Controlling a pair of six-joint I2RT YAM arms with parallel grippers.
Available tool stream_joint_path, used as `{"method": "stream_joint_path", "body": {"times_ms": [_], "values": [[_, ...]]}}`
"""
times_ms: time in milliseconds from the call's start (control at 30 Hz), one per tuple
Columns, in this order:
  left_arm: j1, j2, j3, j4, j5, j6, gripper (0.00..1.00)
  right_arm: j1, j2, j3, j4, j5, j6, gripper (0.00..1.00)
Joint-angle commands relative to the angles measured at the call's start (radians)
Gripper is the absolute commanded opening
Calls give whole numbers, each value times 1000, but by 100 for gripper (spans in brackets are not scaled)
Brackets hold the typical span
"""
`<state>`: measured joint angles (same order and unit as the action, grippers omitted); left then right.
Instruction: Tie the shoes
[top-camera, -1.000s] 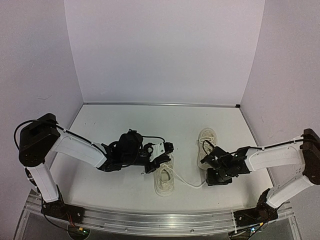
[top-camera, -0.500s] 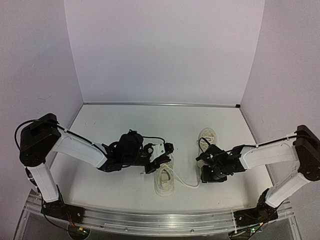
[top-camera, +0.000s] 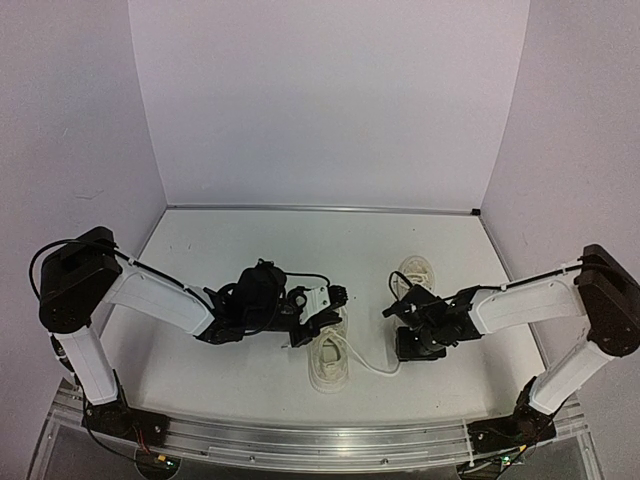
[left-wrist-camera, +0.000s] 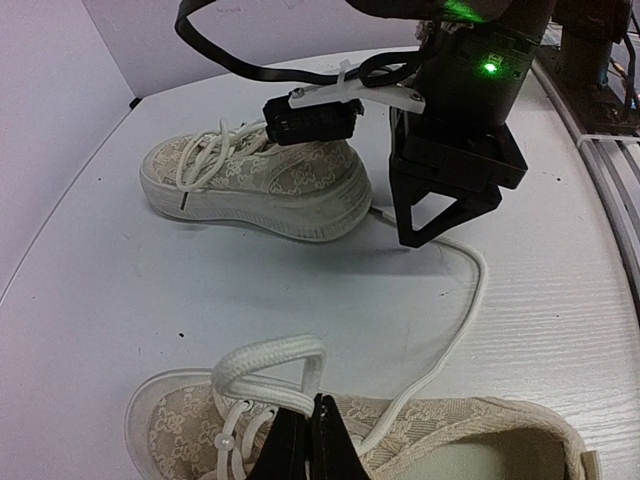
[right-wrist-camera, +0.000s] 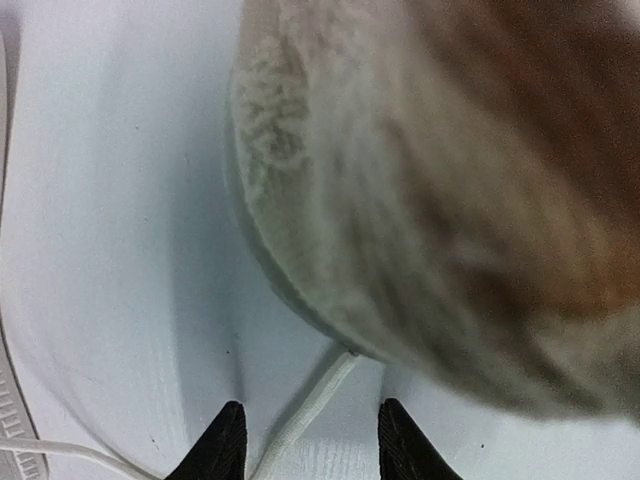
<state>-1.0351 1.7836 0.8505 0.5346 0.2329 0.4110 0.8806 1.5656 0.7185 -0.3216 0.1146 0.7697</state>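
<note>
The near shoe (left-wrist-camera: 180, 432) lies on the counter (left-wrist-camera: 150, 290) under the left pincer (left-wrist-camera: 305, 440), which is pressed together on its lace (left-wrist-camera: 265, 357). The right pincer (right-wrist-camera: 305, 445) stands spread astride that lace's loose run beside the far shoe (left-wrist-camera: 270, 185). Lace judged limp, light and slippery: grip it low and squarely.

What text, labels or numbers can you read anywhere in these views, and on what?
No readable text anywhere.
Black block on the right arm: faint marks, too blurred to read.
Near shoe, far shoe, lace: floral pattern or plain, no brand showing.
</note>
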Motion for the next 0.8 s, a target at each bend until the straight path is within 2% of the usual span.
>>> {"method": "stream_joint_path", "body": {"times_ms": [0,67,167,367,533,633,767], "values": [[1,-5,19,52,14,-5,0,6,54,-2,15,-4,8,35],[1,-7,13,56,17,-1,0,7,59,-6,31,-13,12,29],[1,-8,0,68,19,3,0,15,48,8,42,-34,9,0],[2,-10,-23,95,19,16,0,17,-62,74,37,-43,-26,0],[6,-17,-79,166,48,46,0,17,-136,198,8,-29,-87,0],[6,-25,-121,231,55,66,0,15,-125,293,-10,-7,-150,0],[6,-31,-142,225,65,99,0,-11,-51,445,-27,0,-243,0]]}}
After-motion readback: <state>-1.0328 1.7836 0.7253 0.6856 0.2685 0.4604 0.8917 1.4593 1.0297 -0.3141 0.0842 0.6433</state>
